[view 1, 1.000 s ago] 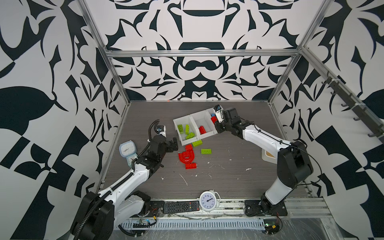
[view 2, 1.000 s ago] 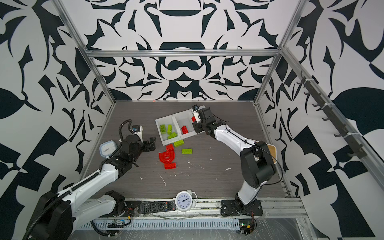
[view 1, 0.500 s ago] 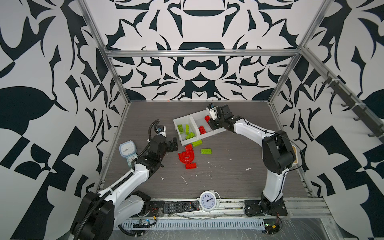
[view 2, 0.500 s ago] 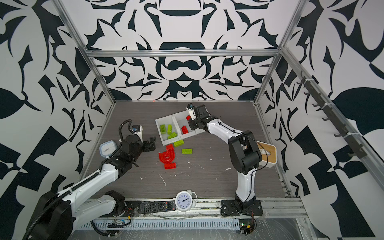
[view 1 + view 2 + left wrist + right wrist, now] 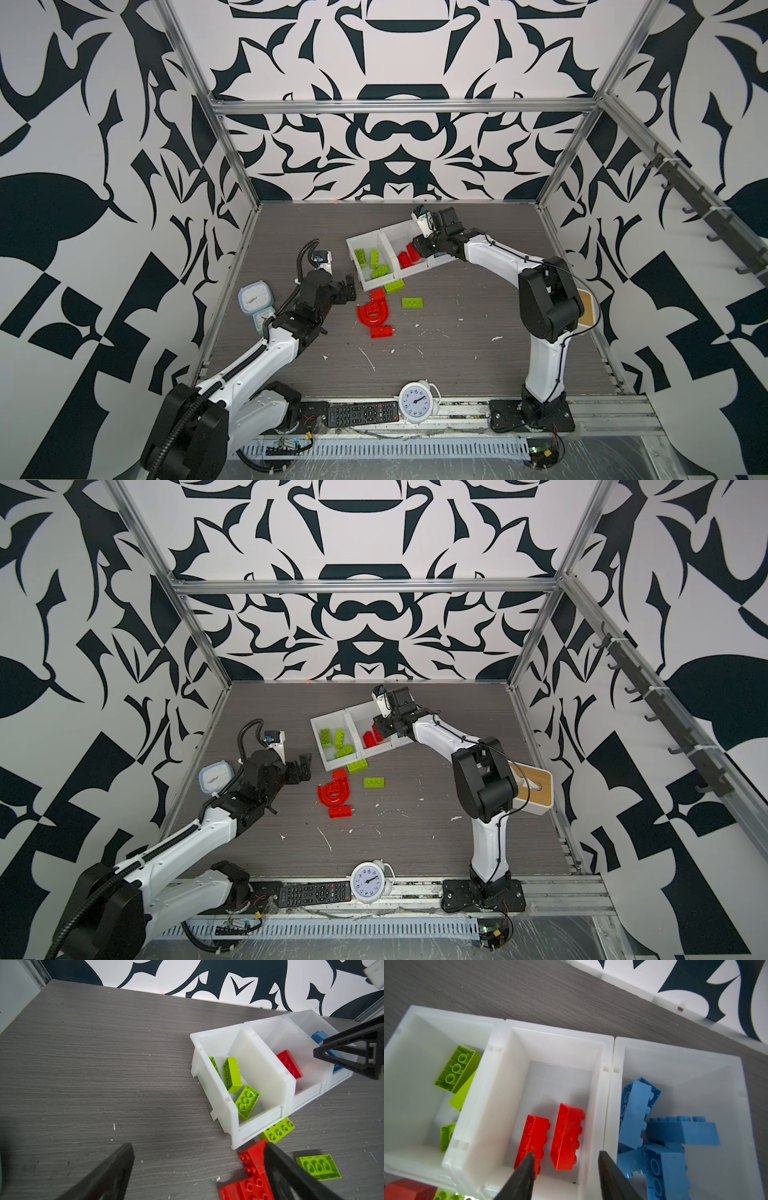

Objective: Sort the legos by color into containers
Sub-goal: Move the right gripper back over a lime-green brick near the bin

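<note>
Sorting partly done: two red studded plastic bricks (image 5: 566, 1136) down in the middle one of three joined white plastic bins (image 5: 554, 1029), lime green bricks (image 5: 372, 264) in the bin on one side, light blue bricks (image 5: 654, 1126) in the bin on the other. Left out on the grey wood-grain table (image 5: 457, 353), just before the bins: large red arch-shaped piece (image 5: 374, 313), two small red bricks (image 5: 382, 331), two loose lime green bricks (image 5: 412, 302). Right gripper (image 5: 566, 1153) over the middle bin, jaws parted and empty, a second ago clamped on a red brick further right; left gripper (image 5: 350, 289) spread wide, empty, near the arch, unmoved.
</note>
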You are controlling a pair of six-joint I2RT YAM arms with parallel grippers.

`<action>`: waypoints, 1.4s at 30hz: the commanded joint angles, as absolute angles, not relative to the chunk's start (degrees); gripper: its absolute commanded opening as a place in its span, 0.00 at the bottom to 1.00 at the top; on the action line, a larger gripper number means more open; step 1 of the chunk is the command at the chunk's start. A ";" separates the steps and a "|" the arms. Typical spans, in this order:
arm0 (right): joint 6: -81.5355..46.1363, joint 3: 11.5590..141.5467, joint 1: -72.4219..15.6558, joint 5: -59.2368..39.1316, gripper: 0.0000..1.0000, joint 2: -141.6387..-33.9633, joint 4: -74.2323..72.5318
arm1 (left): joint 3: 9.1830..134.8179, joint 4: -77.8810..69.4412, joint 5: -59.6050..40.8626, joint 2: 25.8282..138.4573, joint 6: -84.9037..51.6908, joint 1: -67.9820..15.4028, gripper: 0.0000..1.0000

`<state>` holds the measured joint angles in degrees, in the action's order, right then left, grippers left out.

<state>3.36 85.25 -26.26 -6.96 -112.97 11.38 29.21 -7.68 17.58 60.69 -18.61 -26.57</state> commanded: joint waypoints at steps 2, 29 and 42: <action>3.59 86.49 -26.08 -8.41 0.59 -110.18 13.78 | 28.83 -7.81 18.10 59.39 -19.12 -26.28 1.00; 12.45 62.99 -36.26 -13.93 0.67 -96.97 12.83 | 28.05 -8.56 18.06 57.70 -18.81 -26.22 1.00; 16.92 66.87 -38.52 -9.49 0.68 -103.95 16.70 | 27.92 -8.50 18.11 57.08 -18.82 -26.24 1.00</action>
<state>15.27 64.77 -38.35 -11.20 -104.33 15.09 28.67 -7.88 17.78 57.95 -18.59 -26.57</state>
